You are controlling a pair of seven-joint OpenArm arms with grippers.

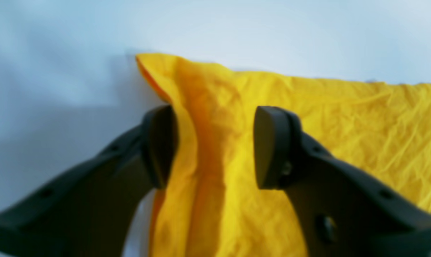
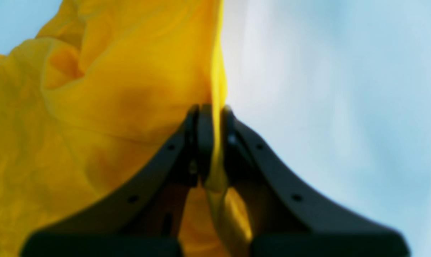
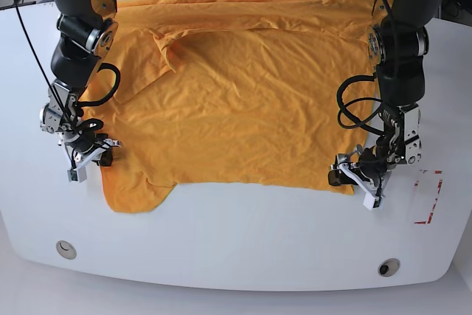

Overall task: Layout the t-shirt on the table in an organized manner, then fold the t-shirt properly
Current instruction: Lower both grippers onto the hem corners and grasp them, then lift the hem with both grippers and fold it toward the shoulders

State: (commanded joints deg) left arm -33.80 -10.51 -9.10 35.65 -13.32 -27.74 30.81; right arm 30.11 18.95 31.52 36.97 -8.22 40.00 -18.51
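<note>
Clamped tight on a thin fold of yellow cloth, the right gripper sits at the near side edge of the t-shirt, low over the table. Across from it the left gripper stands with its jaws spread wide apart, a raised ridge of fabric running up between them near the shirt's near corner; one pad touches the cloth, the other stands clear, so it grips nothing.

Beyond both, the shirt lies mostly spread across the white top, wrinkled, with the far edge reaching the table's back rim and a sleeve bunched up at the far side on the right arm's half. Near the right gripper a lobe of fabric droops toward the front edge.

My worry is the uneven hold. If the right arm pulls while the left is slack, the shirt could skew and drag, bunching more. If the left closes as it stands, it may catch only that ridge and lock in a crease, or slip off the corner altogether
</note>
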